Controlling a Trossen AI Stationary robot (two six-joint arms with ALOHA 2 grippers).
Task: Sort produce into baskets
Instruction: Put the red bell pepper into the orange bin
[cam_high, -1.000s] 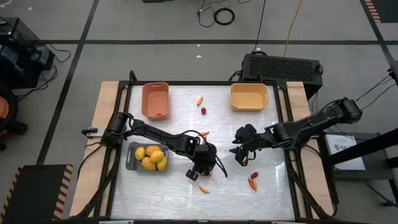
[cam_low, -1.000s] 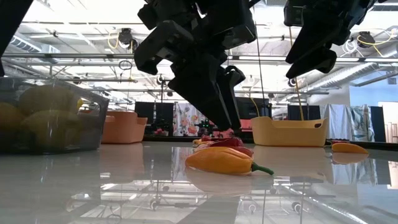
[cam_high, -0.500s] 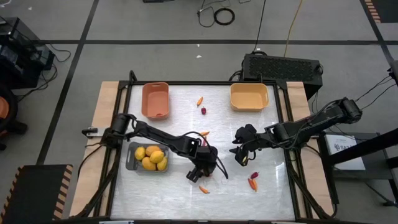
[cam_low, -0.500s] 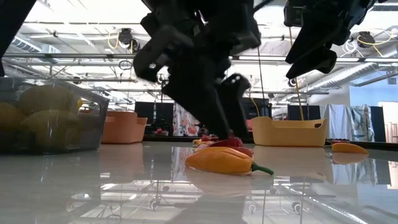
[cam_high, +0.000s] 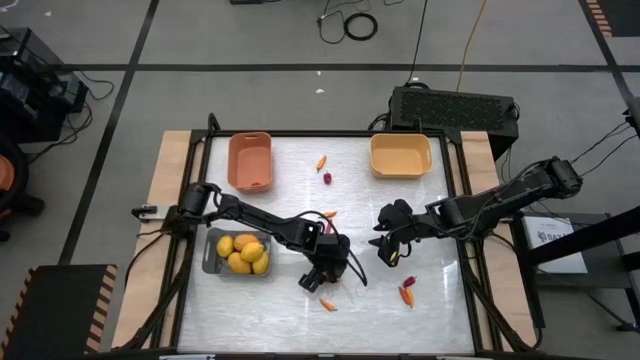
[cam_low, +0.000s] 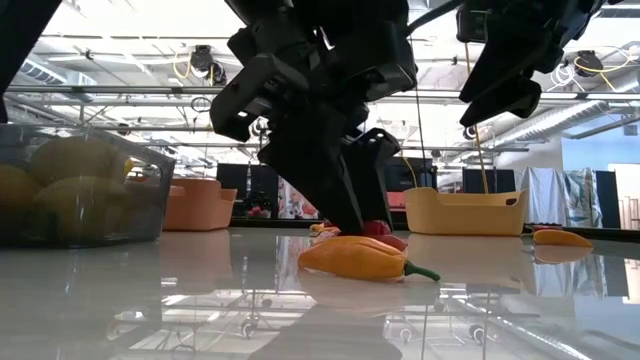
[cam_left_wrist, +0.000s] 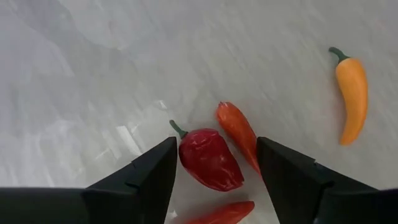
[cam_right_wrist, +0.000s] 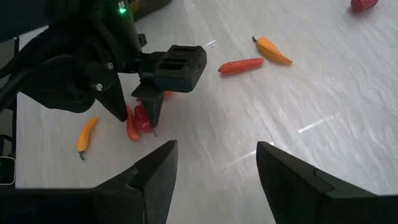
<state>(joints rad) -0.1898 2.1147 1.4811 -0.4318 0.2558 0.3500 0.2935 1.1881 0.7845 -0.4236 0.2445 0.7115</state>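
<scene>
Here my left gripper (cam_left_wrist: 214, 165) hangs low over the table with its fingers spread, and the red pepper (cam_left_wrist: 210, 159) lies right between them, stem pointing away from me. An orange pepper (cam_left_wrist: 239, 132) touches its side, inside the same gap, so closing may catch both. My right gripper (cam_high: 388, 247) waits open, well apart.

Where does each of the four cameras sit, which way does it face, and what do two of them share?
High: above the table, straight down; both arms, left gripper low.
Low: table height, level; orange pepper near.
Left wrist: down past its open fingers at the red pepper.
Right wrist: past its open gripper at the left arm.
Shared: that red pepper.
</scene>
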